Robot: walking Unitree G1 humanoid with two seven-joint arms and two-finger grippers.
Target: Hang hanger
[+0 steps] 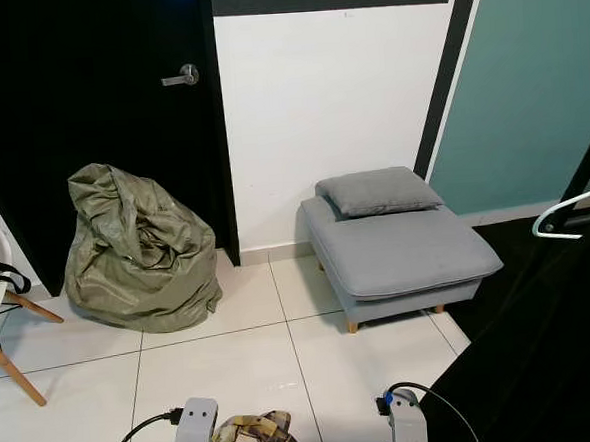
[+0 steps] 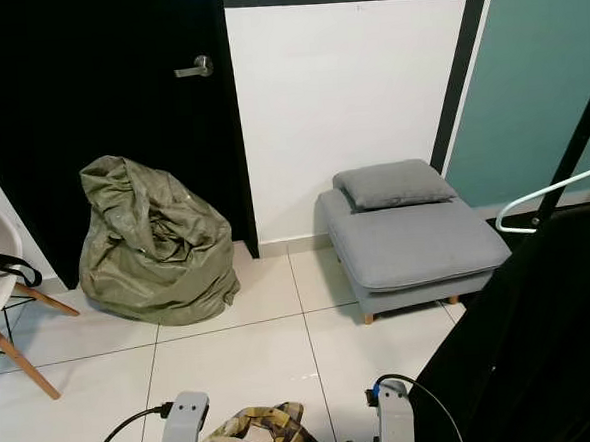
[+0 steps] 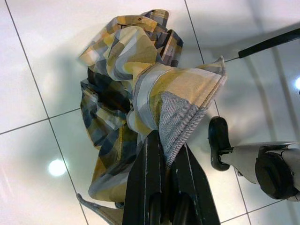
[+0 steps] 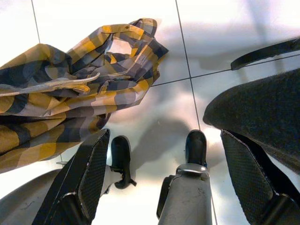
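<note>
White tiled floor (image 1: 224,371); left claw (image 3: 161,154) pinches crumpled yellow-plaid shirt (image 3: 136,93).

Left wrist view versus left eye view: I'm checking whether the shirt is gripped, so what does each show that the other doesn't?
Left wrist view: the left gripper with its black fingers shut on a fold of the plaid shirt, which hangs above the tiles.
Left eye view: the room ahead, with a black door, green sack, grey footstool and white hanger at the right edge.
Both: the shirt, low between the arms, and the white tile floor.
</note>
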